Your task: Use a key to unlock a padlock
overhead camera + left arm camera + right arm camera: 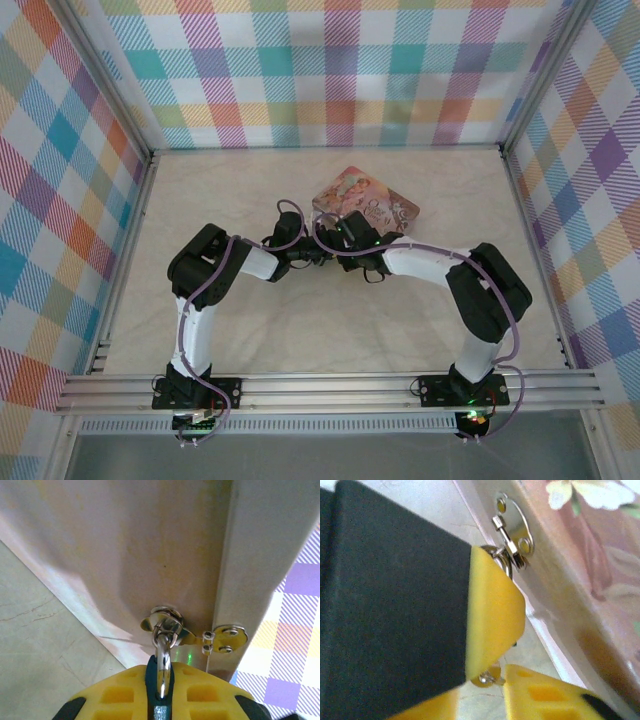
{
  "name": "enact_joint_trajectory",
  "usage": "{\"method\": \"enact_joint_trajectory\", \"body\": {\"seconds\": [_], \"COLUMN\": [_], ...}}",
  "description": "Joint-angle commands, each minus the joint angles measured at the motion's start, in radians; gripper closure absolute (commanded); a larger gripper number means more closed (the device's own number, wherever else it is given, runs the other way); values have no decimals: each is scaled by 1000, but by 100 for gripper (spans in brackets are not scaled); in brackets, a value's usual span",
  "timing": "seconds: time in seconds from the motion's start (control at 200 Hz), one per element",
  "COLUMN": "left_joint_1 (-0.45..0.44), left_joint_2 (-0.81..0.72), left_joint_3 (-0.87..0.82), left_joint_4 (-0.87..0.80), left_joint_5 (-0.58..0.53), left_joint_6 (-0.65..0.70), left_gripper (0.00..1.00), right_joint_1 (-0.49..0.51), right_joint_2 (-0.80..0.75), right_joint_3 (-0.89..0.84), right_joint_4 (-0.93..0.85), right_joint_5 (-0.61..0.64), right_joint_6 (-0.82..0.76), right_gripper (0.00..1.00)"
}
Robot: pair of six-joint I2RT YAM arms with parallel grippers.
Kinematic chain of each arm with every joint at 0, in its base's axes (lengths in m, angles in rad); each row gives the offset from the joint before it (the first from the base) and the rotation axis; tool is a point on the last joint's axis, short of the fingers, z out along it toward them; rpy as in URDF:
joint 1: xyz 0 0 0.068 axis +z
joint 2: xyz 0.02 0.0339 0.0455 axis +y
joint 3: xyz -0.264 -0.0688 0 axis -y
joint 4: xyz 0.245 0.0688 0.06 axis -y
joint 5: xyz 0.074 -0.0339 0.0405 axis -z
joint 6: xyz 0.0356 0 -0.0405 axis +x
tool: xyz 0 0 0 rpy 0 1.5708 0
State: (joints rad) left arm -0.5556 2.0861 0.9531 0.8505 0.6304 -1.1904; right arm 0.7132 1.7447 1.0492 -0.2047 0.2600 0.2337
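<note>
Left gripper (pixel 159 682): jaws squeezed almost together and clamped on the padlock (pixel 162 655); its yellow fingers (pixel 132 680) press flat against either side of the thin blue body.
Padlock: wedged between the left fingers, with its silvery shackle standing up past their tips and meeting the latch loop (pixel 166 617) just beyond them.
Tin (pixel 125 555): its pale pink wall is straight ahead of the left fingertips and rests on the table (pixel 35 645); its floral side shows to the right of the right finger.
Hinge plate (pixel 227 639): fixed to the tin just right of the loop, ahead of the left fingers.
Right gripper (pixel 345 238): close against the left gripper at the tin's near edge; one black finger with a yellow tip (pixel 492 615) lies across the latch; it is only a little open.
Key: a small silvery bit (pixel 487 678) peeks out just under that yellow tip; it is too blurred to say whether it is the key or whether it is gripped.
</note>
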Motion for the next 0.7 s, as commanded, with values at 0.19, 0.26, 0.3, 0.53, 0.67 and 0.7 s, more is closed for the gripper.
{"method": "enact_joint_trajectory", "body": {"seconds": [0.19, 0.26, 0.3, 0.53, 0.67, 0.7], "left_joint_1": [5, 6, 8, 35, 65, 72], "left_joint_2": [19, 18, 16, -31, -100, -121], "left_joint_3": [-16, -24, -29, -105, -178, -193], "left_joint_4": [-8, -8, -7, -8, -19, -30], "left_joint_5": [5, -1, -4, -42, -55, -62], "left_joint_6": [-14, -12, -12, -12, -1, 8], "left_gripper": [88, 86, 83, 69, 65, 65], "right_joint_1": [3, -5, -10, -20, -30, -33], "right_joint_2": [-9, -17, -23, -48, -82, -91], "right_joint_3": [-2, -23, -35, -104, -157, -164], "right_joint_4": [90, 114, 131, 188, 211, 214], "right_joint_5": [-4, -45, -68, -130, -181, -189], "right_joint_6": [-1, 17, 29, 63, 47, 42], "right_gripper": [100, 100, 100, 100, 100, 100]}}
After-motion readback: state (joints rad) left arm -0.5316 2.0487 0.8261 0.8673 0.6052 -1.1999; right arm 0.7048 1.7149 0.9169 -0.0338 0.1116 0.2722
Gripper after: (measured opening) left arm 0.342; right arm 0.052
